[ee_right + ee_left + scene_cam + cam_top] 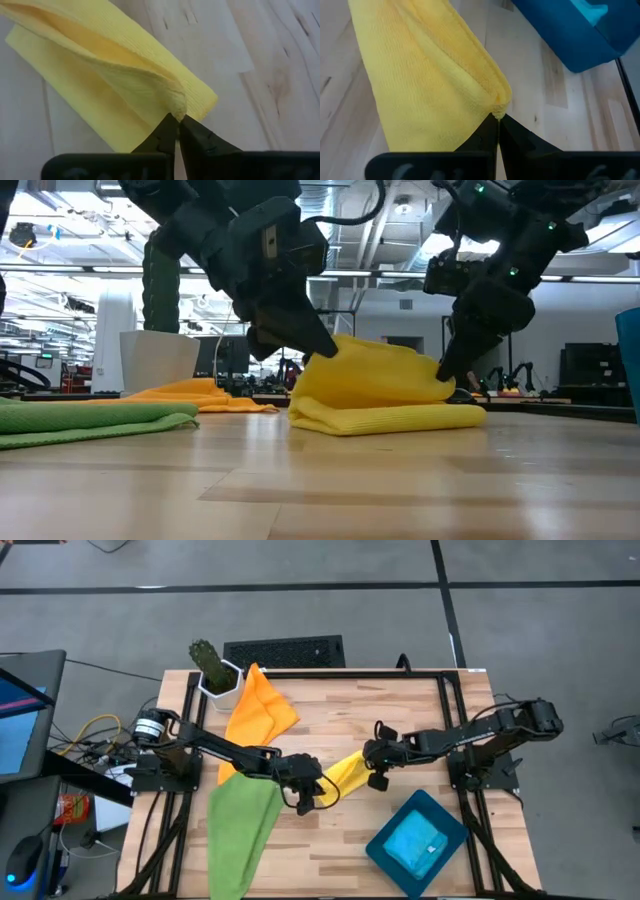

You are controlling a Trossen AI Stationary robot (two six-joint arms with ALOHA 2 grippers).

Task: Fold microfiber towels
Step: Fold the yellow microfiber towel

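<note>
Looking down on the wooden table, we find no readable brand, label or writing on any object in view. Nearest the front edge lie the green towel, a long strip at the left running from the edge toward the table's middle, and the dark teal tray at the right, holding the folded light blue towel. At mid-table we see the yellow towel, folded into a band whose long axis runs diagonally, from the left gripper at its nearer end up to the right gripper at its farther end. We note that the left gripper has its fingers pressed together on one corner of the yellow towel, and the right gripper likewise pinches the opposite corner between nearly closed fingers. In the low view the towel's lower layer rests flat on the table while the upper layer is lifted into a hump between the two grippers. Farther back we see the orange towel, lying loosely with its long axis pointing toward the rear, a corner beside the white pot of a small cactus. Behind the table lies a black keyboard.
</note>
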